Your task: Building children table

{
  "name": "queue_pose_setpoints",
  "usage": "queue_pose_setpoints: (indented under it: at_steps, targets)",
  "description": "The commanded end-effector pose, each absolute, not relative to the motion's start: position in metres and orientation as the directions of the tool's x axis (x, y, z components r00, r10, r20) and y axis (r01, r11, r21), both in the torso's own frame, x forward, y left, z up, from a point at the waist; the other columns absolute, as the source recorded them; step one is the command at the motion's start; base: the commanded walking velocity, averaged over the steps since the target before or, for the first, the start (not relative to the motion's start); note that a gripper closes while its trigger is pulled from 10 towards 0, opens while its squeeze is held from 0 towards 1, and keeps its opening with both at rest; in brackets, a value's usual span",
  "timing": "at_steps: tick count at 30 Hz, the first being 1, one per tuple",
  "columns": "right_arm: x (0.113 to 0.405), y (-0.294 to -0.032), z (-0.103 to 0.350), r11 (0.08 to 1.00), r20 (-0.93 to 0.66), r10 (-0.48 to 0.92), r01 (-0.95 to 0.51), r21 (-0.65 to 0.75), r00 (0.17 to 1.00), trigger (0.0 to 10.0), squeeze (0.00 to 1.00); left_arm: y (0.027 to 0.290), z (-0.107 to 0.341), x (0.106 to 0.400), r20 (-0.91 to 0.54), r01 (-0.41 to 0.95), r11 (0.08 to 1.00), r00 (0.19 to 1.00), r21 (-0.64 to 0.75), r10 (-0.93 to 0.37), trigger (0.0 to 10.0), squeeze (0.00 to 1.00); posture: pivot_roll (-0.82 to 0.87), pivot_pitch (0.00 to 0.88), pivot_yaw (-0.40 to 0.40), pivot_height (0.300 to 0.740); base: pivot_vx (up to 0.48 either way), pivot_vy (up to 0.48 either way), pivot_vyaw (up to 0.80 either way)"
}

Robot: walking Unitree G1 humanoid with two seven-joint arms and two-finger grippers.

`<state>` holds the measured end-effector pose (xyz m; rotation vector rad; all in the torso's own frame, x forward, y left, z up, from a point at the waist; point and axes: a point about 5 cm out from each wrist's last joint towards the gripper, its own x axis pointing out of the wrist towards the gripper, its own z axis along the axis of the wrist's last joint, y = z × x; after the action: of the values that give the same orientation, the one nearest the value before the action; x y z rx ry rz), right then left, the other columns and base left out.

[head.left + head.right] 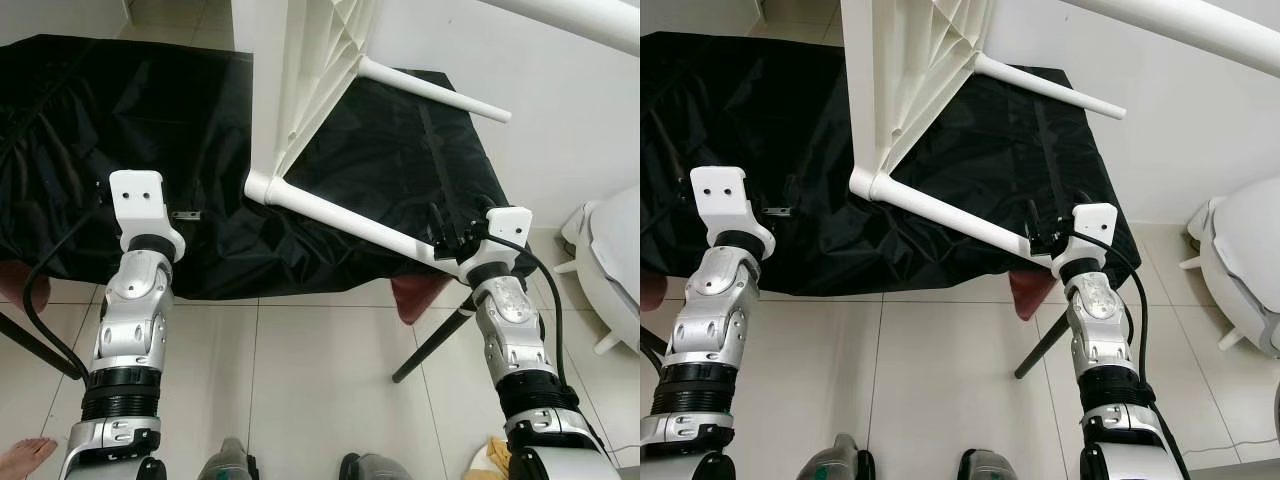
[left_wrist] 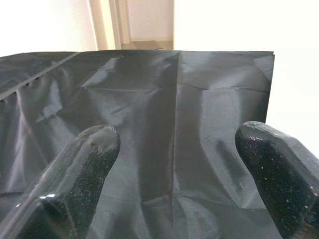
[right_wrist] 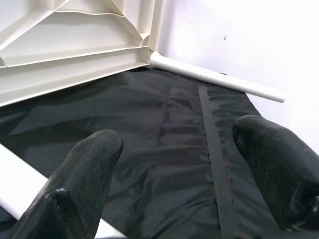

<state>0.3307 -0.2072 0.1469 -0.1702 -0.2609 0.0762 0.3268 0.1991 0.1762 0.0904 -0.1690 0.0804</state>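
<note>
The white table (image 1: 320,90) lies tipped on the black cloth (image 1: 120,110), legs sticking out. It looks stiff, light and smooth. The right gripper (image 3: 174,164), fingers apart, sits by the near leg (image 1: 350,220). The left gripper (image 2: 174,164) is spread too.

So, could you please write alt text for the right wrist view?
The right gripper is open above a black cloth, with a white table leg beside one finger. Behind it are the ribbed underside of a white table top and another attached leg.
</note>
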Motion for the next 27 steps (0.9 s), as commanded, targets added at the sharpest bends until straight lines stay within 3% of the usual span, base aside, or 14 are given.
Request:
queue_pose_setpoints:
  at_steps: [1, 9, 27]
  targets:
    - [0.3336, -0.2092, 0.1524, 0.978, 0.262, 0.115, -0.063, -0.201, 0.958, 10.0, 0.00, 0.1878, 0.1817, 0.3274, 0.183, 0.067, 0.988, 0.979, 0.137, -0.092, 10.0, 0.00, 0.07, 0.032, -0.057, 0.740, 0.000, 0.000, 0.00]
    - [0.3354, -0.2122, 0.1574, 0.973, 0.273, 0.125, -0.065, -0.220, 0.954, 10.0, 0.00, 0.1820, 0.1883, 0.3264, 0.204, 0.124, 0.975, 0.966, 0.184, -0.161, 10.0, 0.00, 0.07, 0.033, -0.057, 0.740, 0.000, 0.000, 0.00]
    - [0.3334, -0.2109, 0.1554, 0.971, 0.273, 0.131, -0.068, -0.230, 0.953, 10.0, 0.00, 0.1803, 0.1864, 0.3242, 0.198, 0.127, 0.977, 0.967, 0.173, -0.161, 10.0, 0.00, 0.07, 0.040, -0.055, 0.740, 0.000, 0.000, 0.00]
